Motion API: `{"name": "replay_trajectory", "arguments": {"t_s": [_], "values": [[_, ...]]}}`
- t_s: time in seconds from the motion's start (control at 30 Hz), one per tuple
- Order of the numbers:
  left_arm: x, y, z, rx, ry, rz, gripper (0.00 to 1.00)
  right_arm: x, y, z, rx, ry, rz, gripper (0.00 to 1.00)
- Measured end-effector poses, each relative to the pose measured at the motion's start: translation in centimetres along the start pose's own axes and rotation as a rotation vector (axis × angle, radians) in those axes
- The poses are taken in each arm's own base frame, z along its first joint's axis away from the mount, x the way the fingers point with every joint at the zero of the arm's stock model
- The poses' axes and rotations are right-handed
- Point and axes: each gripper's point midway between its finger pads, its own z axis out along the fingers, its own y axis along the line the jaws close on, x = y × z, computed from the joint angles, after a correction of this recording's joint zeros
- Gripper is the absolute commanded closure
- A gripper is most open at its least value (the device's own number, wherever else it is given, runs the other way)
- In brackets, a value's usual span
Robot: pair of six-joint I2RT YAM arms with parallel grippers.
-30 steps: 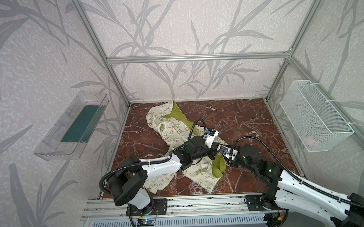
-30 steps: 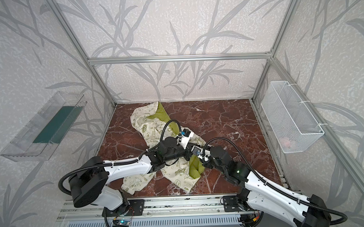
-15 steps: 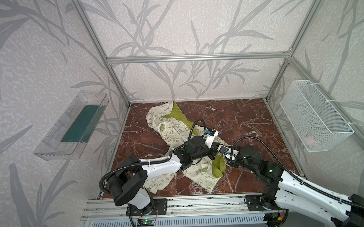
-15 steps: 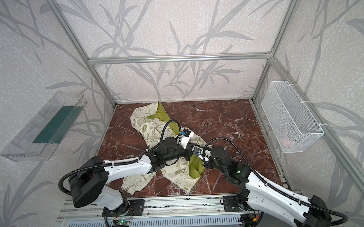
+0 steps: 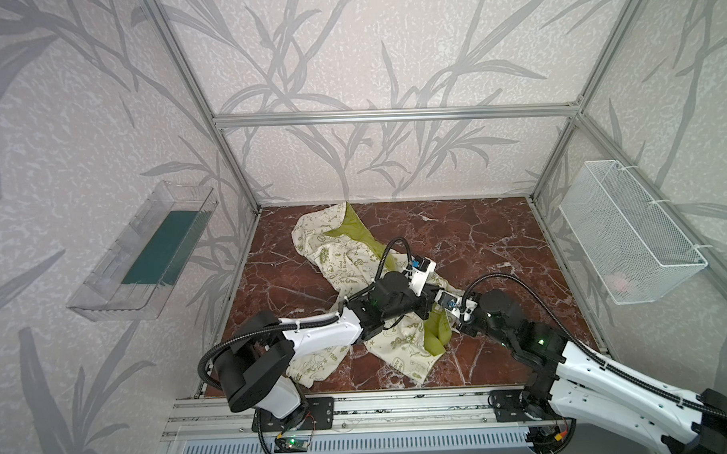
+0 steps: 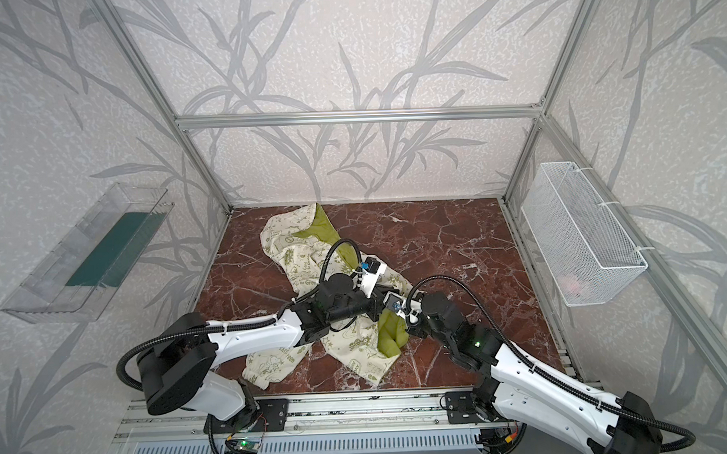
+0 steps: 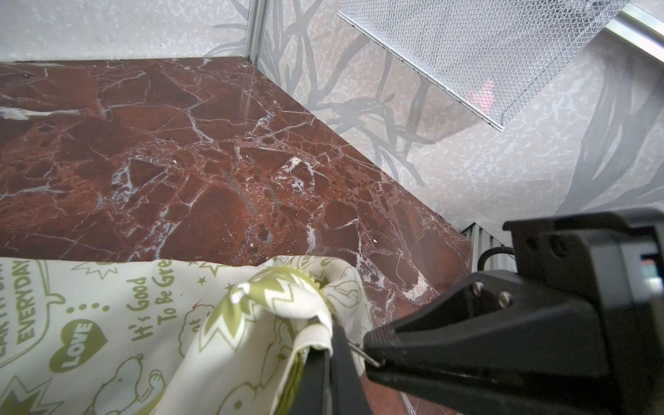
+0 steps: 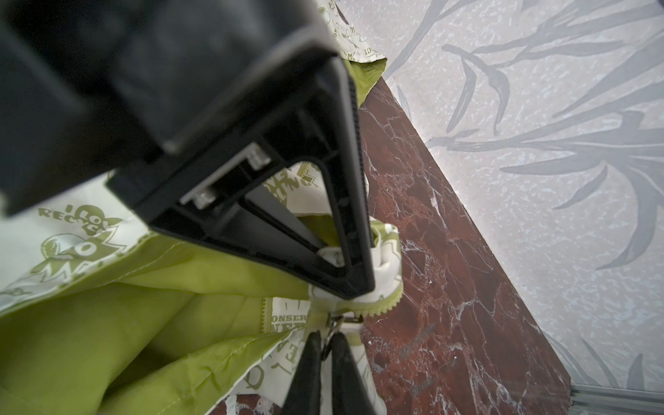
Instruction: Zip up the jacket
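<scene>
Red marble surface (image 5: 478, 240); jacket (image 5: 342, 262) crumpled centre-left, unzipped; left fingers (image 7: 345, 377) clamped on its hem corner; right fingers (image 8: 308, 373) pinched shut on zipper pull (image 8: 331, 323); travel likely runs away toward hood (image 5: 324, 221), back-left.

Wire mesh basket (image 5: 622, 231), clear wall tray (image 5: 111, 306)
</scene>
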Motion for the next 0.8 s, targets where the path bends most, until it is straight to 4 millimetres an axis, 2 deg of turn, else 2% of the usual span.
{"name": "replay_trajectory", "arguments": {"t_s": [0.23, 0.8], "values": [[0.01, 0.00, 0.00, 0.000, 0.000, 0.001, 1.00, 0.13, -0.75, -0.14, 0.019, -0.002, 0.035, 0.98], [0.07, 0.10, -0.02, -0.002, 0.001, 0.003, 1.00, 0.16, -0.82, 0.34, 0.016, 0.000, 0.042, 0.90]]}}
